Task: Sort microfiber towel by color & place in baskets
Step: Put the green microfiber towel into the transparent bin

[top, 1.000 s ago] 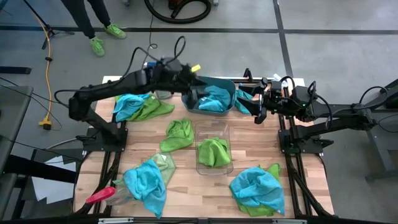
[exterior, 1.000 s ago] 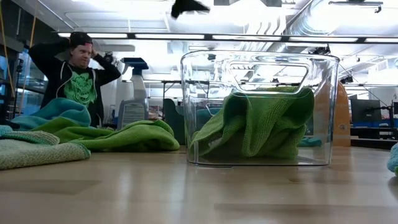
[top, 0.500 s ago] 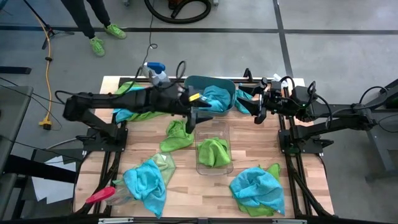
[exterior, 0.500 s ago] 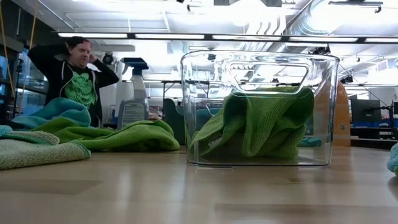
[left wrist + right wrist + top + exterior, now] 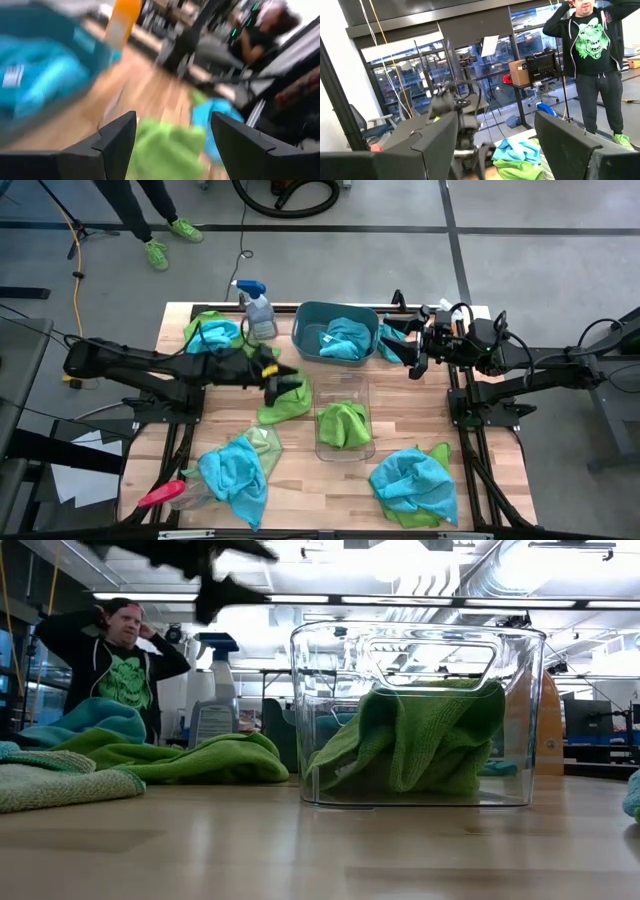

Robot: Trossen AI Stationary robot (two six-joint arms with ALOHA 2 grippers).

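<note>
The wooden table [image 5: 300,480] holds everything. The left arm [image 5: 140,365] reaches high across it, and the left gripper [image 5: 278,383] hangs with its fingers spread wide and nothing in them, right above a green towel [image 5: 285,400]. Just past that gripper, on its right side, stands the teal tub [image 5: 312,330] with a blue towel [image 5: 345,338] inside. The clear bin [image 5: 343,420] sits close beside the gripper with a green towel in bin [image 5: 343,425] folded inside. The right gripper [image 5: 412,345] waits at the right edge of the table, just beside the teal tub, fingers spread and empty. More blue and green towels [image 5: 412,485] lie in heaps nearer the front edge. A spray bottle [image 5: 258,310] stands behind the left gripper
</note>
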